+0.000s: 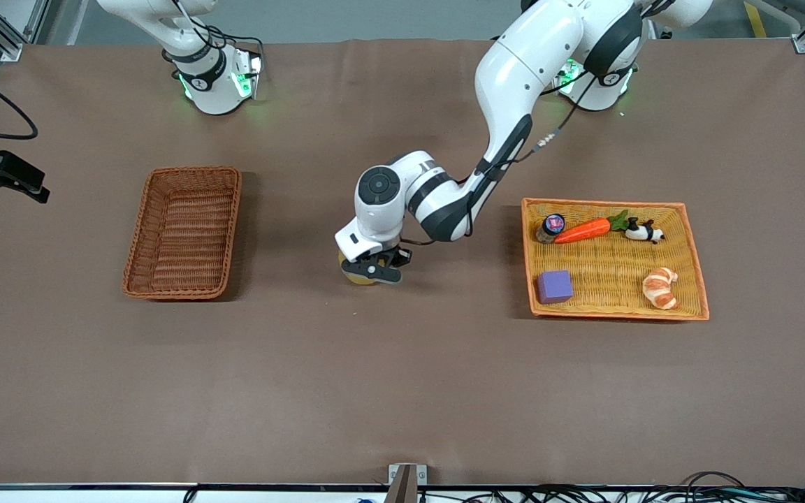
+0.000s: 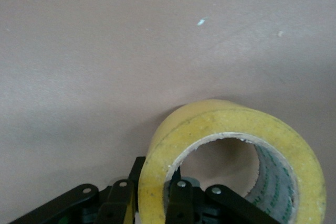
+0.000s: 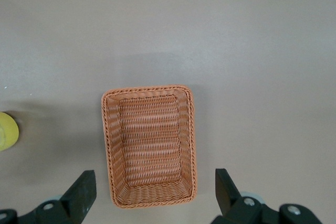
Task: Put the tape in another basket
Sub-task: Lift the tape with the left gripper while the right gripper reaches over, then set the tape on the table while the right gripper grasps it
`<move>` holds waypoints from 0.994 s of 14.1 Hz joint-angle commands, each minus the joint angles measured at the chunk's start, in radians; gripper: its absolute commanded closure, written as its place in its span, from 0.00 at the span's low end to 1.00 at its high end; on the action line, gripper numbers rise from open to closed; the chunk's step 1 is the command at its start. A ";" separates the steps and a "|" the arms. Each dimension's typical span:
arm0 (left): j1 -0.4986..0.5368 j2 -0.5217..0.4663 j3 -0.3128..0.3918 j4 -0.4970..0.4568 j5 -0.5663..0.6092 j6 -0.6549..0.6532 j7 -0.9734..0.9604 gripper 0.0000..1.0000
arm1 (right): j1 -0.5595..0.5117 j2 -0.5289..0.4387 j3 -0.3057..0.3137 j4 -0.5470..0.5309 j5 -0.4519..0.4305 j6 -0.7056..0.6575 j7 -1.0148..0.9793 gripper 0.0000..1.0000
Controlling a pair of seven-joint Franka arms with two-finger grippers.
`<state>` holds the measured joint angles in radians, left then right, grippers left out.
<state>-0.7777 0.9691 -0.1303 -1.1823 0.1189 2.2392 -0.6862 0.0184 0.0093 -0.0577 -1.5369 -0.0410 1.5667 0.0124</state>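
now: tape pinched on the open table between the two baskets

one black finger (image 2: 181,203) of the left gripper (image 1: 372,266) sits inside the grey core of the wide roll of translucent yellowish packing tape (image 2: 231,156), and the other presses on the outside of the ring, so the roll's wall is clamped between them. the roll is held flat with one flat side down at the brown table covering (image 1: 402,391), though whether it touches the surface cannot be told. in the front view only a sliver of yellow shows under the gripper, near the middle of the table, about halfway between its two short ends.

the left arm reaches out from its base at the table's back edge, elbow bent low over the centre.

the rectangular dark reddish-brown wicker basket (image 1: 184,232) with raised sloping sides lies toward the right arm's end, well apart from the roll, with nothing in it.

the wide, shallow yellow tray-basket with an orange rim (image 1: 696,258) lies toward the left arm's end. it holds a purple cube (image 1: 555,286), a toy carrot (image 1: 584,230), a small dark jar (image 1: 551,226), a black-and-white figure (image 1: 644,231) and a toy croissant (image 1: 660,287).

the right gripper (image 3: 152,195) waits high over the wicker basket, its fingers spread wide and holding nothing.
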 commanded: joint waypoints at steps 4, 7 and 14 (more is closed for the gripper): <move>-0.015 -0.032 0.011 0.010 -0.022 -0.012 -0.018 0.00 | 0.032 0.027 0.108 -0.014 0.044 0.041 0.014 0.00; 0.029 -0.130 0.012 -0.011 -0.019 -0.156 -0.025 0.00 | 0.052 0.099 0.172 -0.073 0.044 0.132 0.088 0.00; 0.188 -0.461 0.018 -0.250 -0.007 -0.334 -0.042 0.00 | 0.184 0.325 0.280 -0.232 0.014 0.534 0.401 0.00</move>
<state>-0.6373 0.6796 -0.1122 -1.2391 0.1136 1.9033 -0.7288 0.1464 0.2604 0.2145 -1.7687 -0.0109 2.0289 0.3096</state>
